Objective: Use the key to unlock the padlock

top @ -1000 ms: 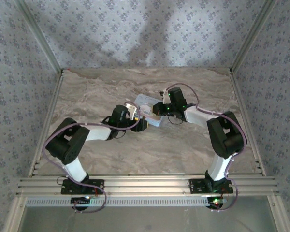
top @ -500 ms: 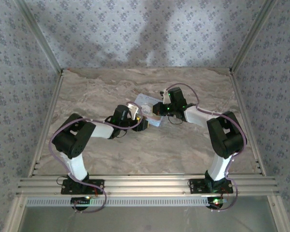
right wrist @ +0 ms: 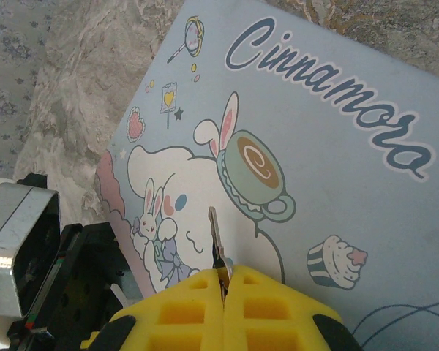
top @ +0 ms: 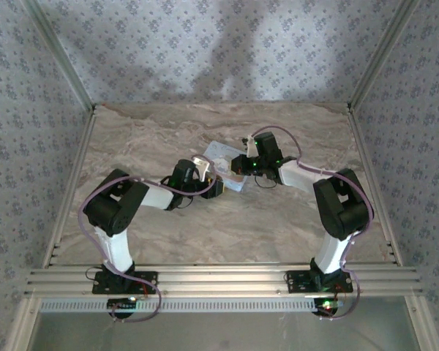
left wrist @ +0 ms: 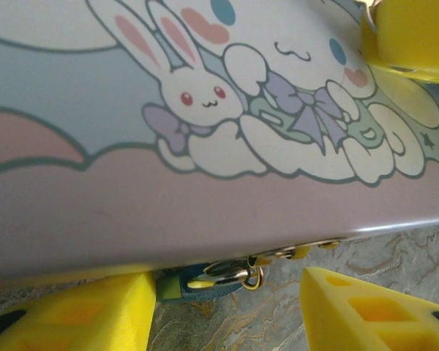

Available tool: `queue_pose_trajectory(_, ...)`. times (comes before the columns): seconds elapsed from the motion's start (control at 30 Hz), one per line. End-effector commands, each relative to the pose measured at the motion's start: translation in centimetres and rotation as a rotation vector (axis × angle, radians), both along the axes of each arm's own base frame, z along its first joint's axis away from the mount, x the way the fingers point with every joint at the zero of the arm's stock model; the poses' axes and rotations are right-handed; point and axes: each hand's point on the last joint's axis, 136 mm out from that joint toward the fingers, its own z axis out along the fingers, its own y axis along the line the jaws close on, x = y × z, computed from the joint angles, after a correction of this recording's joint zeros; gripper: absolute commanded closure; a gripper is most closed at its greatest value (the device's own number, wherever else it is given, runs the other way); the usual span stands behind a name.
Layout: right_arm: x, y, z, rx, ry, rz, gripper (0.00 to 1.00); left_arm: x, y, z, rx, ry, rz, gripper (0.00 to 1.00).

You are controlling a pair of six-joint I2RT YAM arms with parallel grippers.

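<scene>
**A:** Yellow-fingered left gripper (left wrist: 227,311), how is it posed?

**B:** Low, reaching in at the tin's (left wrist: 132,146) front edge. Its jaws stand partly apart with nothing clamped. The padlock (left wrist: 223,276) sits under that edge between them, nearer one finger than the other.

**A:** And the right gripper (right wrist: 224,281)?

**B:** It is angled down over the printed lid and pinched tight on the key (right wrist: 214,234), whose blade points out across the picture.

**A:** Room to move?

**B:** There is bare marbled table (top: 154,131) on every side of the tin, and the frame rails (top: 69,197) are well apart from both grippers.
</scene>
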Motion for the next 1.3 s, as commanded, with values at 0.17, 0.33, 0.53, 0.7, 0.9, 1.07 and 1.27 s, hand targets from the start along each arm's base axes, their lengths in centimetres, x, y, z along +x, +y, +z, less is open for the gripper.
queue_pose_trajectory(0.17,-2.8,-0.58,-3.51,-0.072,0.146,-0.002,0.97,0.46,-1.35,1.19,-0.058,-0.029,-0.015,0.5)
queue_pose_trajectory(0.33,-2.86,-0.49,-3.48,-0.073,0.145,0.0,0.97,0.11,-1.52,1.03,-0.049,-0.026,-0.014,0.52)
queue_pose_trajectory(0.53,-2.9,-0.44,-3.47,-0.074,0.145,0.002,0.97,0.02,-1.56,1.26,-0.046,-0.024,0.002,0.54)
queue_pose_trajectory(0.7,-2.83,-0.35,-3.34,-0.073,0.142,0.003,0.97,-0.07,-1.4,1.64,-0.036,-0.034,0.024,0.55)
queue_pose_trajectory(0.9,-2.92,-0.2,-3.42,-0.072,0.147,0.007,0.97,0.14,-1.35,1.71,-0.036,-0.027,0.042,0.55)
queue_pose_trajectory(1.07,-2.91,-0.12,-3.24,-0.07,0.144,0.009,0.97,0.33,-1.2,1.62,-0.037,-0.014,0.065,0.56)
queue_pose_trajectory(1.27,-2.93,-0.03,-3.2,-0.072,0.144,0.011,0.97,0.5,-1.2,1.58,-0.033,0.004,0.087,0.57)
